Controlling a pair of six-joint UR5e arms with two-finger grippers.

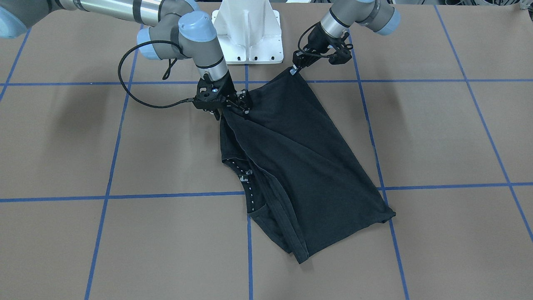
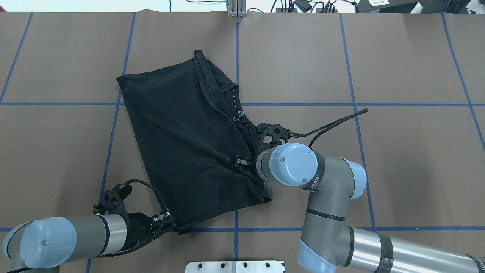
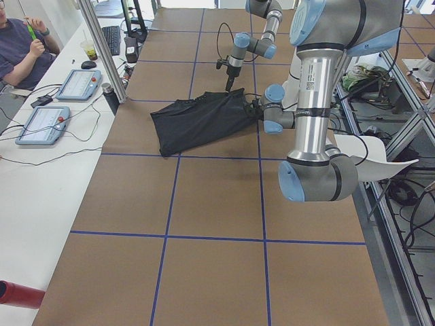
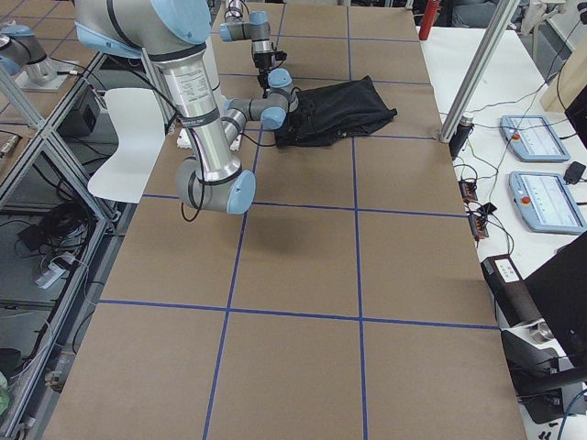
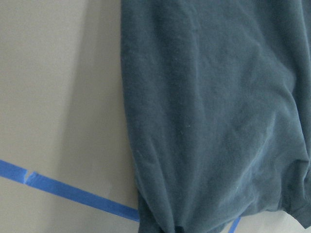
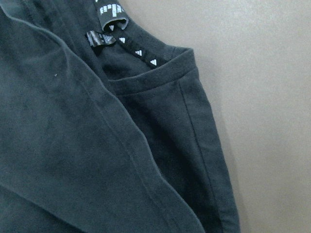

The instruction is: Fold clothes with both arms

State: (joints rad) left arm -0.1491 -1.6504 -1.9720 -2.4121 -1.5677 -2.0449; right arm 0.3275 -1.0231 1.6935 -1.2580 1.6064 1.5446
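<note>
1. You have a black T-shirt [image 1: 300, 166] lying on a brown table [image 1: 416, 137] marked with blue tape lines [image 1: 166, 195]. It sits just in front of the white pedestal base [image 1: 247, 37] and is skewed to the grid.
2. The shirt looks doubled over lengthwise into a long strip. One layer covers the other, no logo shows, and the white-dotted neck tape [image 1: 250, 187] peeks out along the open edge. Judged from that, a first fold is made or nearly made.
3. The left gripper [image 1: 295, 70] is low at the corner nearest the base. The fabric draws to a point at its tips, so it appears pinched shut on that corner.
4. The right gripper [image 1: 229, 109] meets the other near edge, close to the collar. The cloth tents up toward it, but it is still open, not yet clamped on fabric, and neither wrist view shows any fingers.
5. What is left, as far as you can judge: lay the held edge flat, square the strip, then fold it crosswise and smooth the creased layers.
6. In the way: the right arm's wrist hangs over the shirt, its black cable [image 1: 158, 107] loops out just beside the cloth, and the base crowds the left gripper.
7. Off the table, a side bench holds two tablets [image 3: 78, 83], and a person [image 3: 20, 47] sits there, well apart from the arms.
</note>
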